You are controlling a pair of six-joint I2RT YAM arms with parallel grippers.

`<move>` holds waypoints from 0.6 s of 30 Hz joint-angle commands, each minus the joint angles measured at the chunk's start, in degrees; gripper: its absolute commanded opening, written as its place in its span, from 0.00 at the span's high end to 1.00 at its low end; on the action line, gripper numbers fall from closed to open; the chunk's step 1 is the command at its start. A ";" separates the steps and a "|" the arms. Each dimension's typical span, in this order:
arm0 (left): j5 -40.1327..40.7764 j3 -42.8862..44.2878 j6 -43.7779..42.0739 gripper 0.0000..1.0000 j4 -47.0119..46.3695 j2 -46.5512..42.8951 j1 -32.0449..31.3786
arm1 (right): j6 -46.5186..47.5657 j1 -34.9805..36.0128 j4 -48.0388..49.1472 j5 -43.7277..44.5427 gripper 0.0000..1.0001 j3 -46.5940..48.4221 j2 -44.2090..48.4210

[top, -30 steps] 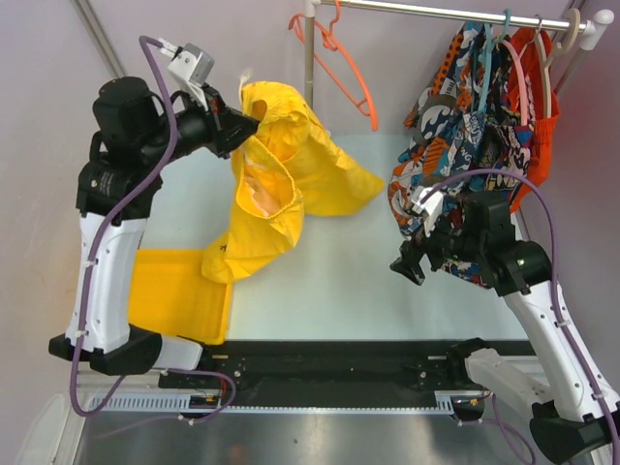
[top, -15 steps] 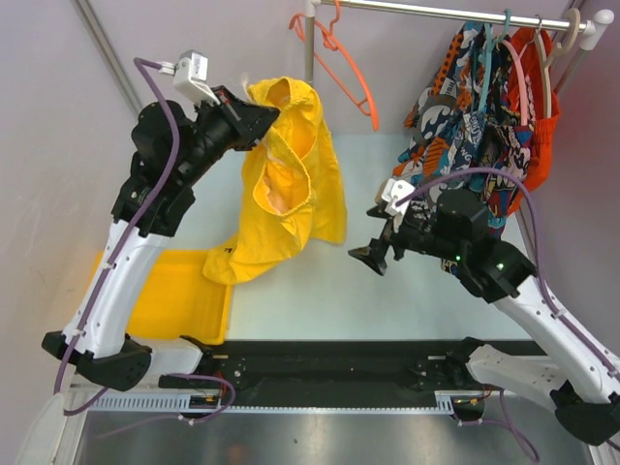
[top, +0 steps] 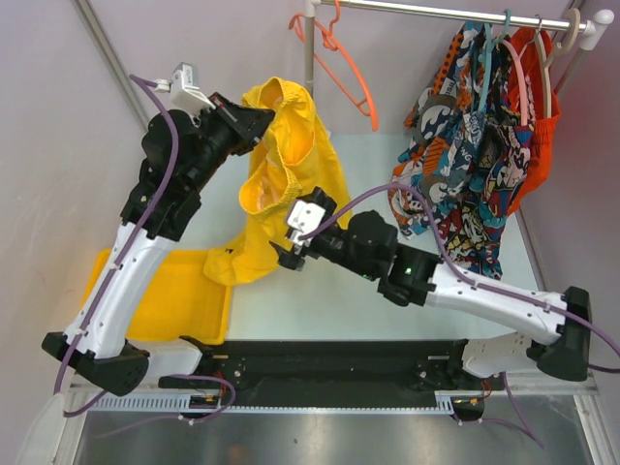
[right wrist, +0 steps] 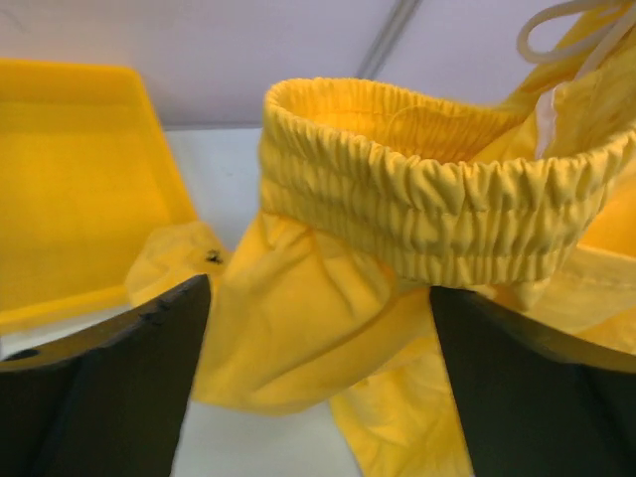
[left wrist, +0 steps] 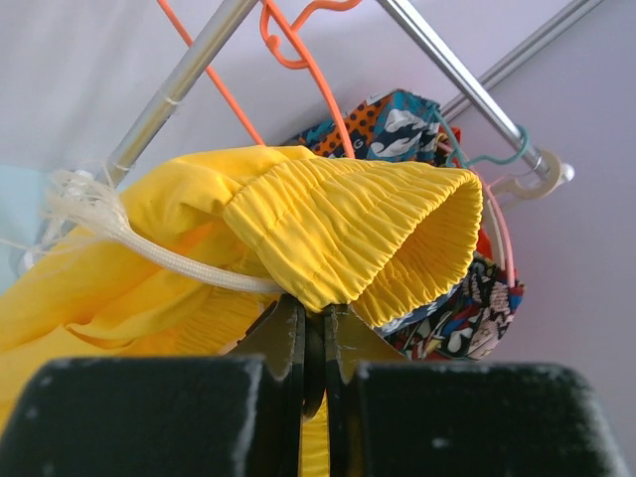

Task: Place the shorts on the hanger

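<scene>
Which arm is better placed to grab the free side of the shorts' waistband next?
Right. The right gripper is open, with the waistband of the shorts framed between its fingers in the wrist view. The left gripper is shut on the opposite side, holding the shorts up.

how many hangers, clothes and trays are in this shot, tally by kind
hangers: 4 (orange hanger, teal hanger, pink hanger, beige hanger)
clothes: 3 (yellow shorts, cartoon-print shorts, orange-red garment)
trays: 1 (yellow tray)
total: 8
</scene>
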State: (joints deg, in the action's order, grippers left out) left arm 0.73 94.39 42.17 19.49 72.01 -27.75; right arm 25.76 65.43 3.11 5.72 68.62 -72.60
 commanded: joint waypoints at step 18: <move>-6.49 -17.54 -0.84 0.67 -0.84 -13.29 5.59 | -2.13 -19.98 -14.33 -12.74 1.00 5.82 18.97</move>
State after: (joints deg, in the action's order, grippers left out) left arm 0.73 81.84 44.53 20.78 63.35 -24.01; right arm 22.37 47.86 -2.74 2.79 71.53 -59.57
